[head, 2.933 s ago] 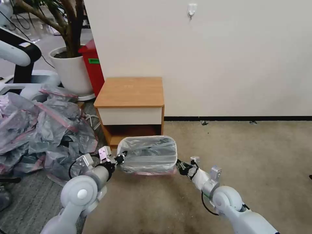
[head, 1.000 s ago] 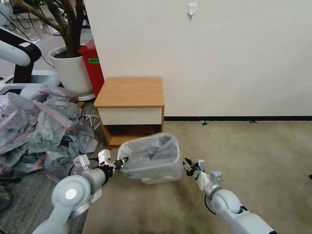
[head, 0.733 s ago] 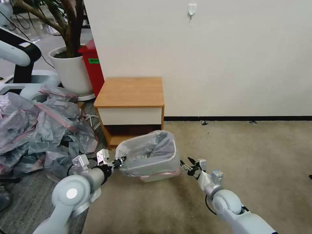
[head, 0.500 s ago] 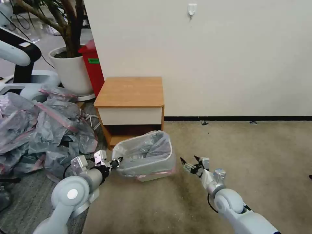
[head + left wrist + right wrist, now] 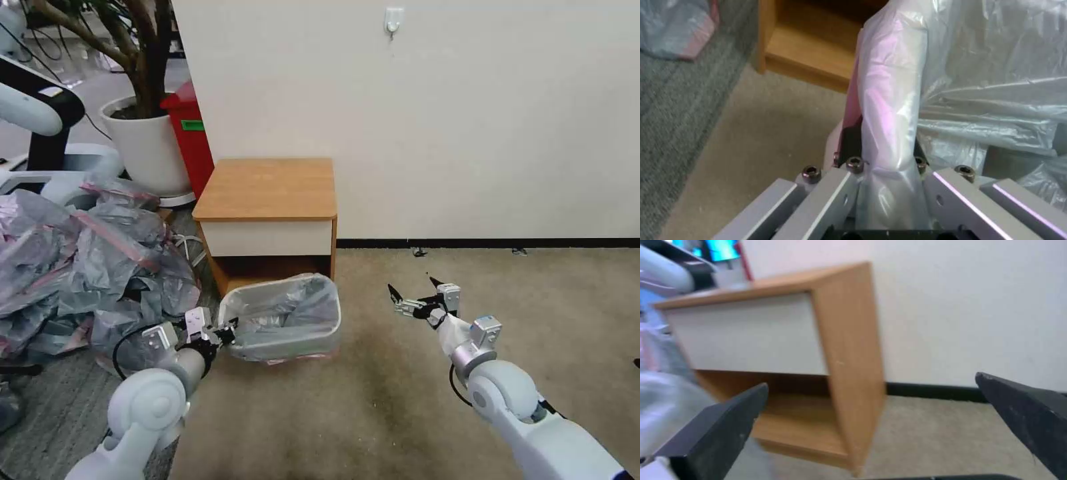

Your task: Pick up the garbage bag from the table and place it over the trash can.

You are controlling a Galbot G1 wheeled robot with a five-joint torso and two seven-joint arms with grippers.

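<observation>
The garbage bag (image 5: 280, 308), translucent grey with a pink band, lines the cream trash can (image 5: 293, 343), which stands on the carpet in front of the table (image 5: 270, 190). My left gripper (image 5: 223, 331) is shut on the bag-covered rim at the bin's left end. In the left wrist view the left gripper (image 5: 882, 146) pinches the folded plastic of the bag (image 5: 889, 100). My right gripper (image 5: 413, 298) hangs open to the right of the bin, well apart from it. The right gripper (image 5: 871, 406) faces the table (image 5: 751, 336) with nothing between its fingers.
A big heap of grey-pink bags (image 5: 80, 267) lies on the floor at the left. Behind it stand a white plant pot (image 5: 147, 147) and a red bin (image 5: 190, 133). Open carpet (image 5: 520, 287) stretches to the right, along the wall.
My right gripper has let go of the bin's right rim, opened, and moved up and to the right. The bin tipped, shifted left with my left gripper, and now sits level.
</observation>
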